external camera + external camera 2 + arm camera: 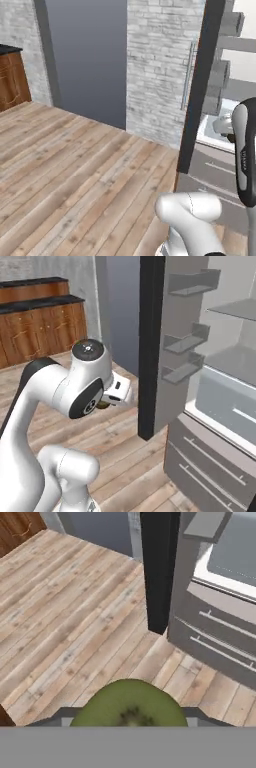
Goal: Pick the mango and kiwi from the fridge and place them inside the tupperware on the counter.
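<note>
The pincer is closed on the kiwi, which sits between its dark finger tips at the bottom of the hand view, olive-green with a darker spot at its middle. In the right base view the kiwi shows as a small dark patch under the white hand, held in the air above the wooden floor and to the left of the open fridge.

The fridge door stands edge-on just beside the hand, its grey bins stacked on the inner face. Behind it lie the pale interior, grey shelves and the bottom drawers with thin bar handles.

Farther off, a counter with a black top over brown wooden cabinet doors stands along the back wall, well apart from the arm.
</note>
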Controlling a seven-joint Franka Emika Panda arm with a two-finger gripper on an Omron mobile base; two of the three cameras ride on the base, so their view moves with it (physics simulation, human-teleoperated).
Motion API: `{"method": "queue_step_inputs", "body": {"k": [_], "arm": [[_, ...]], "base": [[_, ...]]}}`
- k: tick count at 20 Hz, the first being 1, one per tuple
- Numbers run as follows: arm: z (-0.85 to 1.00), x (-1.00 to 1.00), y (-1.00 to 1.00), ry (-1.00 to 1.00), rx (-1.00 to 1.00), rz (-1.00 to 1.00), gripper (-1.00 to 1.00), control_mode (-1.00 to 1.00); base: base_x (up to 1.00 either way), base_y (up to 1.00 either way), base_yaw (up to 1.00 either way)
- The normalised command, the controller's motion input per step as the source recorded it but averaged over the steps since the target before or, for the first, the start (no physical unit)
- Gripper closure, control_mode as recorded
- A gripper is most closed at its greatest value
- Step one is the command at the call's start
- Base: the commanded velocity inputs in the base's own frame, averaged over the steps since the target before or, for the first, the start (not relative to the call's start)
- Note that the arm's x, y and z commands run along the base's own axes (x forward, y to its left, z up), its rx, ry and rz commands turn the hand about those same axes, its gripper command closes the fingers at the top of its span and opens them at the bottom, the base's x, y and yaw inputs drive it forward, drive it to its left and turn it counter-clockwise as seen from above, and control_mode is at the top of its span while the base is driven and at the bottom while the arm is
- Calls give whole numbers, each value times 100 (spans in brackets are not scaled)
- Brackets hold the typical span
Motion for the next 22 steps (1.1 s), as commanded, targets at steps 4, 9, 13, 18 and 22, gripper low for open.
{"method": "queue_step_inputs", "body": {"k": [4,9,13,18,22], "arm": [[0,0,0,0,0,0,100,100],[0,0,0,0,0,0,100,100],[0,0,0,0,0,0,100,100],[0,0,0,0,0,0,100,100],[0,0,0,0,0,0,100,100]], "base": [[-97,20,94],[-73,57,76],[-2,96,43],[0,100,33],[16,100,26]]}}
